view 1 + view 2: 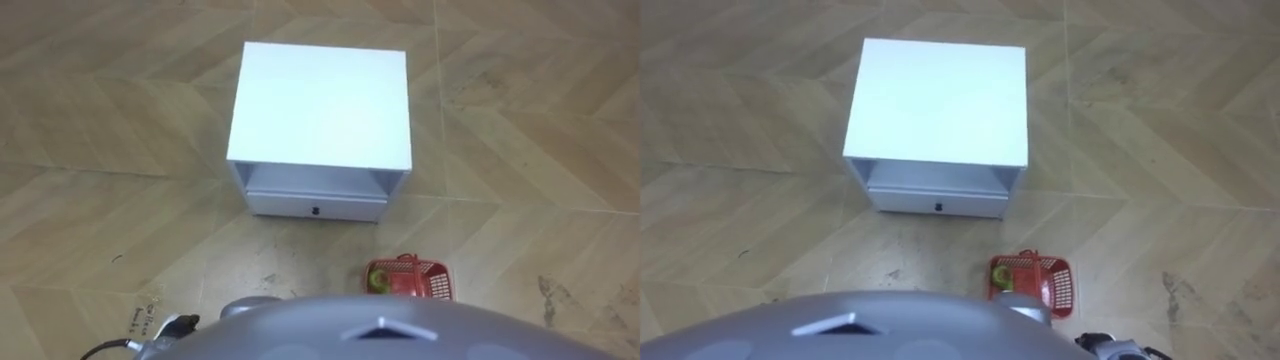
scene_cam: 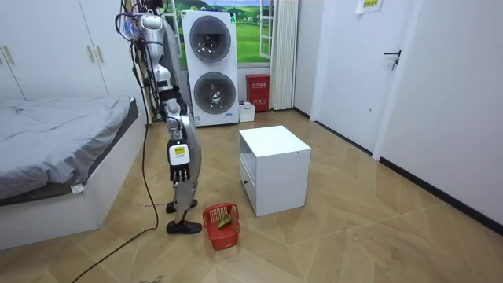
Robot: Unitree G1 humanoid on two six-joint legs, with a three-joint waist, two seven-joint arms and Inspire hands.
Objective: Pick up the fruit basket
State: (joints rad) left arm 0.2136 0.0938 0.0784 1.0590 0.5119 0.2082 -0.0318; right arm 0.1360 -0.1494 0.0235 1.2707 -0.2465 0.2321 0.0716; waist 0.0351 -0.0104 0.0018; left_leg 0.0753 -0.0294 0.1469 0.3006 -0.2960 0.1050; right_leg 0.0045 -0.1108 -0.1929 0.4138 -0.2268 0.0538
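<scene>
One red plastic basket with lattice walls and a hoop handle stands on the pale herringbone wood floor. It is near the robot and to its right, with a green fruit lying inside. Neither hand touches it. The basket sits in front of a white box-shaped cabinet, off the cabinet's right front corner and apart from it. The cabinet has an open slot under its top, and below that a shallow white drawer with a small dark knob. The drawer looks closed.

In the room view the robot stands upright between a low bed with a grey cover and the cabinet, facing the cabinet. The basket is just beside its forward foot, towards the room view's right. Its right hand hangs at its side by the thigh, well above the basket. The fingers point down, relaxed and straight, and hold nothing. The left hand shows at the near left edge of the left eye view. Whether that hand is open or closed cannot be told.

At the far wall two white front-loading washing machines are stacked one on the other, with a small red box to their right on the floor. A white door stands closed on the room view's right.
</scene>
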